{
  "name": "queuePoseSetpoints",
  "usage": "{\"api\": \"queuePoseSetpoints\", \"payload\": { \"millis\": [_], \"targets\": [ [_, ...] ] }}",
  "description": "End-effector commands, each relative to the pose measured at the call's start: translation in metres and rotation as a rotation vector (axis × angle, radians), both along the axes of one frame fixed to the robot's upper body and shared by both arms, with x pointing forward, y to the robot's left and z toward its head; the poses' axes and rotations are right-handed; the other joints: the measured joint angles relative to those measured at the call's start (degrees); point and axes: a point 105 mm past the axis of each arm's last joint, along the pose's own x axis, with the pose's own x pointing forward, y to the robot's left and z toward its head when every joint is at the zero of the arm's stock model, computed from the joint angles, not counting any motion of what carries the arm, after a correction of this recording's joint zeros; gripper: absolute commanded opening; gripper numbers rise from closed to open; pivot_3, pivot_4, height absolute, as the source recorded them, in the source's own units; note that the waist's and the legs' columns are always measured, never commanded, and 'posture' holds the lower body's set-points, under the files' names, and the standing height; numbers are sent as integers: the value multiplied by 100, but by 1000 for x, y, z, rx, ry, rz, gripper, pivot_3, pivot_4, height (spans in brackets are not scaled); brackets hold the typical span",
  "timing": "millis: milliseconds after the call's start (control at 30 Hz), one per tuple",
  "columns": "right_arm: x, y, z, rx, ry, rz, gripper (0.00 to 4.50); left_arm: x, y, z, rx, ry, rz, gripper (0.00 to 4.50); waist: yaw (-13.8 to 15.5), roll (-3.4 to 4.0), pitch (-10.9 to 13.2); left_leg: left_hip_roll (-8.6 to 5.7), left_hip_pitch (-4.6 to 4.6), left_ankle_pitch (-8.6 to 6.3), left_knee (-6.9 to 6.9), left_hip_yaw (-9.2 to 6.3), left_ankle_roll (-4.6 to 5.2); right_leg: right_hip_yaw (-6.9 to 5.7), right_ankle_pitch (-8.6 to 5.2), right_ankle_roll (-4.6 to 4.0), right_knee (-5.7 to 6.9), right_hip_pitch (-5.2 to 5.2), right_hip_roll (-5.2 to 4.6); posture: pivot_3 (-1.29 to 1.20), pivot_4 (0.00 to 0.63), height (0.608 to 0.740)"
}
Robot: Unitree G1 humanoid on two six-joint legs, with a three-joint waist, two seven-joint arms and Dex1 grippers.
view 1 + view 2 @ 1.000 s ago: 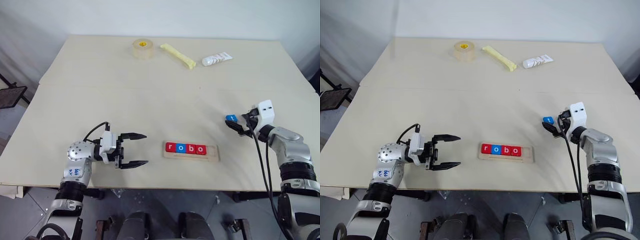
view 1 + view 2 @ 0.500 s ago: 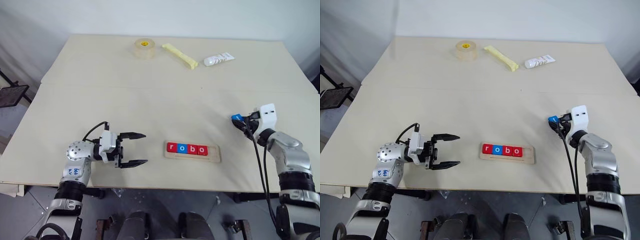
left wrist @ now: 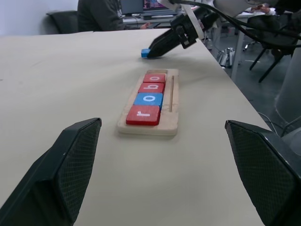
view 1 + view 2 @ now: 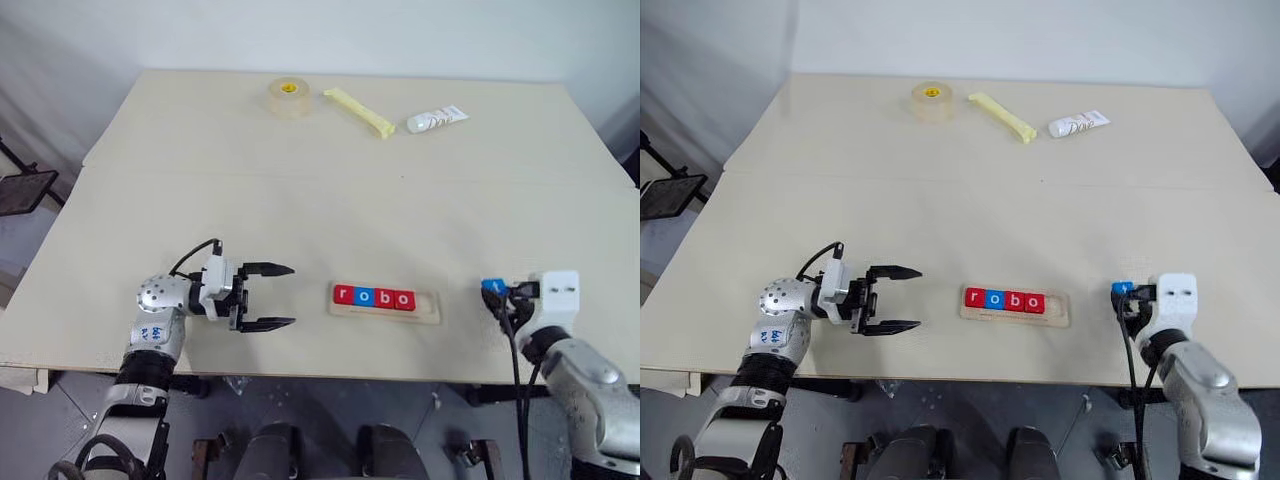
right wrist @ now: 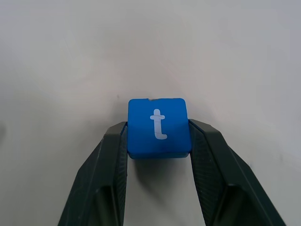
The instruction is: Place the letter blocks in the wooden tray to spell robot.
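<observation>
Blue t block point(image 5: 158, 127) pinched in right fingers point(image 5: 113, 155), drawn back toward table edge; left fingers point(image 4: 268, 269) spread wide, unmoved

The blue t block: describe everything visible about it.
The small square blue block with a white lowercase t looks like painted wood or plastic, with rounded corners. It sits pinched by two opposite sides between the black fingers of the right tool, letter face up, above the pale table, right of the long pale-wood tray.

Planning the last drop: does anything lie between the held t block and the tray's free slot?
Nothing visible: bare table separates the small blue square t block, clamped in the right pincer, from the pale wooden tray's empty right end.
</observation>
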Motion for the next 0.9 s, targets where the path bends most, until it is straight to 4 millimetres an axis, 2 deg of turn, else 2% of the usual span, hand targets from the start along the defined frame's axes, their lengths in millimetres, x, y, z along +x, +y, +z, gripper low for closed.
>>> {"api": "queuePoseSetpoints", "payload": {
  "millis": [33,167,467,633,700,800,900],
  "targets": [
    [-2,1,17,-12,-67,-22,1462,0,0,7,-4,-27,-18,4500,-14,0,0,4,1,0,0,2,-1,2,0,0,0,0,3,0,150,740],
    [-2,3,17,2,-75,-29,1462,0,2,7,0,-27,-18,4500,-8,0,0,8,1,1,-2,1,-3,5,0,0,0,-2,8,0,150,740],
    [-12,15,30,-18,-105,94,4472,0,1,8,-1,-30,-15,4500,2,0,0,5,1,1,-2,1,-2,10,0,0,1,-3,7,0,150,740],
    [-23,32,35,-149,-36,388,4472,0,-1,7,-6,-31,-14,4500,17,0,0,4,1,0,-2,2,0,11,0,0,-1,-2,6,0,150,740],
    [-28,33,32,-221,19,498,4472,0,-3,7,-9,-31,-16,4500,13,-1,0,5,1,0,-2,2,0,10,0,0,-3,0,8,0,150,740],
    [-29,18,27,-386,140,661,4472,-1,-5,6,-16,-32,-16,4500,12,-4,1,3,2,0,-2,9,2,12,0,0,-7,2,5,0,150,740],
    [-20,-5,27,-481,232,739,4472,-2,-5,5,-20,-33,-11,4500,11,-6,2,3,4,0,1,10,4,9,1,1,-12,6,3,0,150,740]
  ]
}}
